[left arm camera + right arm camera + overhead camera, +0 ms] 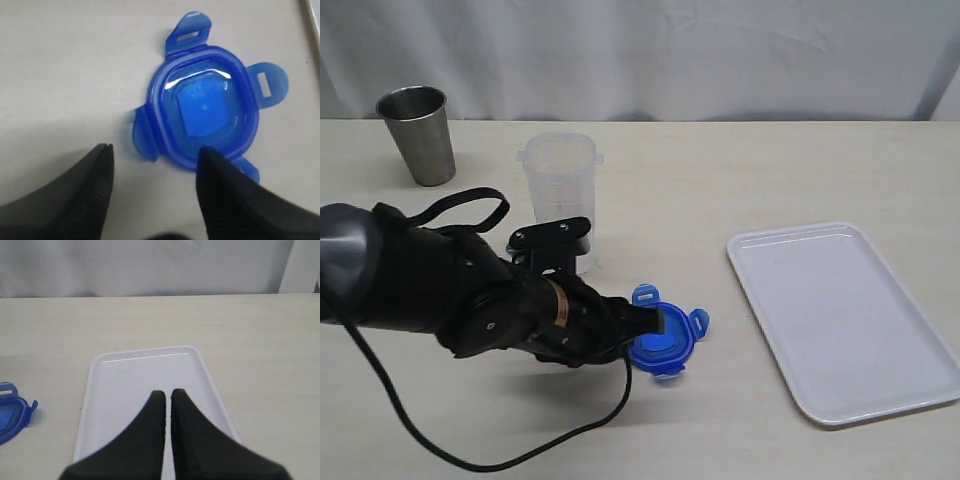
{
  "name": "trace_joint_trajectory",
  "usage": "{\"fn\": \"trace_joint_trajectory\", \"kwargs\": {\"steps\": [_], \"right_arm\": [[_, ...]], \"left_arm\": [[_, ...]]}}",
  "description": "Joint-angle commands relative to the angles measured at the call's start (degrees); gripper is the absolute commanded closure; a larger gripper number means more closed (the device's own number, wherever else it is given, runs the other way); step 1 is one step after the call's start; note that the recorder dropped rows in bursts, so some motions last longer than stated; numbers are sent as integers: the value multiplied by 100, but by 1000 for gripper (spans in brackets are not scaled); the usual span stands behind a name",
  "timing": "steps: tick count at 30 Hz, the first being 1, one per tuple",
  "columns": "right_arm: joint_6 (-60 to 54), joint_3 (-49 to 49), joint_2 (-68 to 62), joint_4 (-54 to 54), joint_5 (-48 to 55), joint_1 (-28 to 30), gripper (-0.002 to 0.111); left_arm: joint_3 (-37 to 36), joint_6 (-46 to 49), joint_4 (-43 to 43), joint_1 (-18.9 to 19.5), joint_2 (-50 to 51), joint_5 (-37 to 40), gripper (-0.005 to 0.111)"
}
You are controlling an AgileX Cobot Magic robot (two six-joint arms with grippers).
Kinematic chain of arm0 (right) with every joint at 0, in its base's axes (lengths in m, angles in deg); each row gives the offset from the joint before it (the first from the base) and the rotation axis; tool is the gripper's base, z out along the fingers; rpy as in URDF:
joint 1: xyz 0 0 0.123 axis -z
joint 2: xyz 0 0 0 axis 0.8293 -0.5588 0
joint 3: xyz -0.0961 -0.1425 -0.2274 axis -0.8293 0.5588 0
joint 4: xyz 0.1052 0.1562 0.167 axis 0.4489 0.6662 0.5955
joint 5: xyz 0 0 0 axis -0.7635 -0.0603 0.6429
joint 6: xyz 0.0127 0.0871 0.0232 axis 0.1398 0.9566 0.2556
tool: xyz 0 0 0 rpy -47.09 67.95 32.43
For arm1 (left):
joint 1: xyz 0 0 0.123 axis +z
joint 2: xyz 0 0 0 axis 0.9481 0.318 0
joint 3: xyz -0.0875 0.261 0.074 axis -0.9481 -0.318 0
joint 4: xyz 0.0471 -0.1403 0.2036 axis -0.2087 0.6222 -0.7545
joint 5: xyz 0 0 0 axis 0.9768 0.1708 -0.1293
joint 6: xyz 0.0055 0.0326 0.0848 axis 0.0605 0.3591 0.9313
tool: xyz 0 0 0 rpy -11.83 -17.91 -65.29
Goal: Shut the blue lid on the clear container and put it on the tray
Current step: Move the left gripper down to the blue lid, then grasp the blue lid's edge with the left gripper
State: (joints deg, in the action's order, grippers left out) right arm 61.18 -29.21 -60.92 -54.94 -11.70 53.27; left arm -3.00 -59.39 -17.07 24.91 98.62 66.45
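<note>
L gripper [155,149] spread at blue lid [205,107] (flat on table [60,60]), R gripper [168,392] pressed together

The scene is set on a pale cream tabletop [740,165] marked with a faint grain, by which the whole foreground is filled. Behind its far edge a white curtain [650,50] is hung in soft vertical folds. At the far right a plain white upright panel [302,265] is seen. Even, diffuse light is cast, and only faint shadows are thrown.
</note>
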Motion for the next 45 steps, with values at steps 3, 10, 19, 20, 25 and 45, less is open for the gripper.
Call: {"fn": "trace_joint_trajectory", "kwargs": {"steps": [3,10,19,20,25,45], "right_arm": [[4,7,23,2,-10,-4,104],[4,7,23,2,-10,-4,104],[4,7,23,2,-10,-4,104],[4,7,23,2,-10,-4,104],[4,7,23,2,-10,-4,104],[4,7,23,2,-10,-4,104]], "left_arm": [[276,-61,84,-13,155,253,53],[276,-61,248,-1,318,-1,53],[276,-61,343,-1,612,-221,53],[276,-61,343,29,624,-256,54],[276,-61,343,82,639,-337,72],[276,125,120,82,525,-54,107]]}}
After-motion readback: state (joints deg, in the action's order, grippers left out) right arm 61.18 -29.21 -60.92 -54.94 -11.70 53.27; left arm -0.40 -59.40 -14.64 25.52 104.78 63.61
